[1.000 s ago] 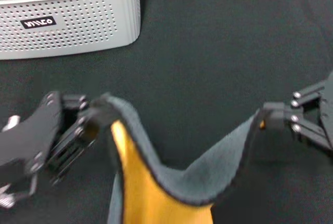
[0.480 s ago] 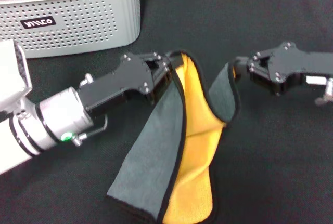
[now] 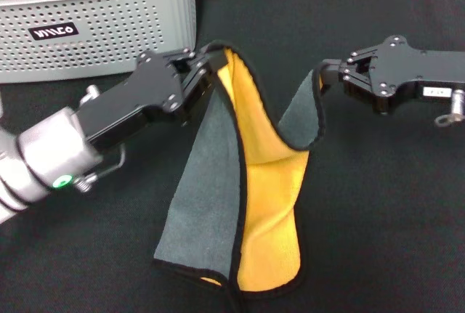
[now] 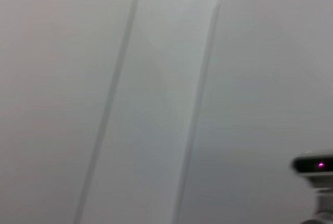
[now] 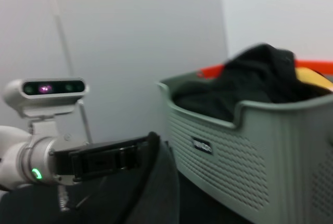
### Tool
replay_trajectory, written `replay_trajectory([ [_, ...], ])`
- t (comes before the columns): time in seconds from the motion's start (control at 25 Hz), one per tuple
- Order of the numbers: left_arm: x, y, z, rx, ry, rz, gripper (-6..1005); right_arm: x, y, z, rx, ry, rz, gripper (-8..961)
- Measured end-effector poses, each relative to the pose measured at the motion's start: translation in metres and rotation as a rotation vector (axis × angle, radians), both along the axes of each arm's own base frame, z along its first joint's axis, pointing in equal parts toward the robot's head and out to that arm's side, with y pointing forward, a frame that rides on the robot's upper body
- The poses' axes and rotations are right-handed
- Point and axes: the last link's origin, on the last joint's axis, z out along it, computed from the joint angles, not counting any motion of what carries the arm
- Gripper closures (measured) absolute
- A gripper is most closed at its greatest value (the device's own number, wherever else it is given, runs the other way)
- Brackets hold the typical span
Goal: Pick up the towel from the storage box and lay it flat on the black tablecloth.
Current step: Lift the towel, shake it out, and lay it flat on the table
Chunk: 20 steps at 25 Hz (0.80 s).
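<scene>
The towel (image 3: 270, 182) hangs between my two grippers, its orange-yellow face and its dark grey face both showing. Its lower end rests crumpled on the black tablecloth (image 3: 378, 226) near the front. My left gripper (image 3: 216, 57) is shut on one top corner, close to the storage box (image 3: 109, 37). Off to the right, at about the same height, my right gripper (image 3: 324, 78) is shut on the other top corner. The towel sags in a deep fold between them. In the right wrist view the storage box (image 5: 244, 151) stands beside my left arm (image 5: 99, 161).
Dark cloths (image 5: 260, 76) and something orange fill the storage box at the back left. The black tablecloth stretches out to the right and front of the towel. The left wrist view shows only a pale wall and my right arm's wrist camera (image 4: 315, 166).
Both grippers have carried the towel away from the front edge toward the back and drawn closer together. The towel's lower end has come down onto the tablecloth.
</scene>
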Motion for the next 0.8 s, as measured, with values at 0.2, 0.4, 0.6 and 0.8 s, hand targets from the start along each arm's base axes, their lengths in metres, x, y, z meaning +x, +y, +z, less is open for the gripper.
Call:
replay_trajectory([
  [0.2,-0.004,-0.031,0.019,-0.046,-0.048,-0.133,987,-0.005,-0.027,0.025,0.011,-0.007,0.051,946],
  [0.4,-0.006,-0.054,0.037,-0.120,-0.048,-0.255,987,-0.014,-0.067,0.049,-0.010,-0.036,0.113,946],
  [0.6,-0.005,-0.070,0.058,-0.222,-0.039,-0.349,987,-0.021,-0.109,0.062,-0.065,-0.079,0.159,946],
  [0.8,0.002,-0.075,0.073,-0.313,0.009,-0.387,987,-0.030,-0.135,0.073,-0.095,-0.098,0.194,946],
])
